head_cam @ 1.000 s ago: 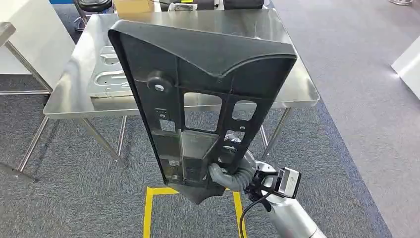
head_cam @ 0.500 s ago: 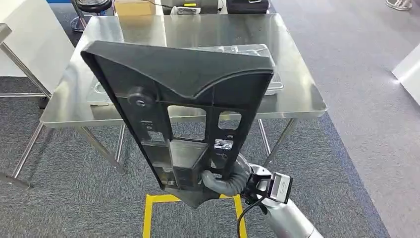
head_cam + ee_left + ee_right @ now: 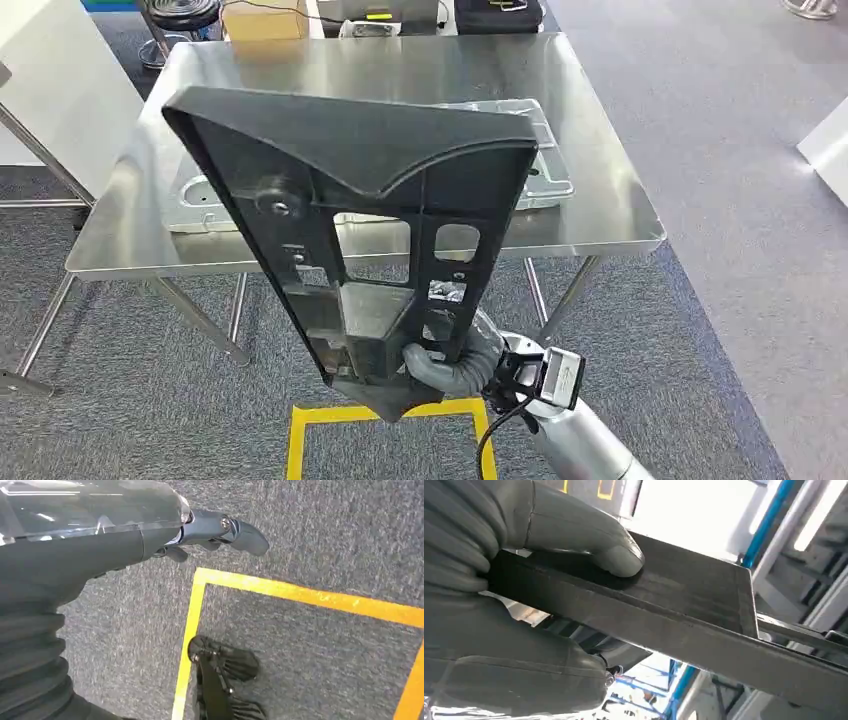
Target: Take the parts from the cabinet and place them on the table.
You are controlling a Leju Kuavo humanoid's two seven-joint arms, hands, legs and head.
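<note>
The right hand grips the black plastic panel at its narrow lower end, upright before the steel counter. The left hand hangs over carpet, fingers loosely extended, holding nothing.

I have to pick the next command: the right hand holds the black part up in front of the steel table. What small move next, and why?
Probably carry the black part forward over the steel table before lowering. The right hand grips its lower end, which hangs over the carpet short of the table's near edge. A silver stamped part already lies on the table, so aim for bare steel beside it.
</note>
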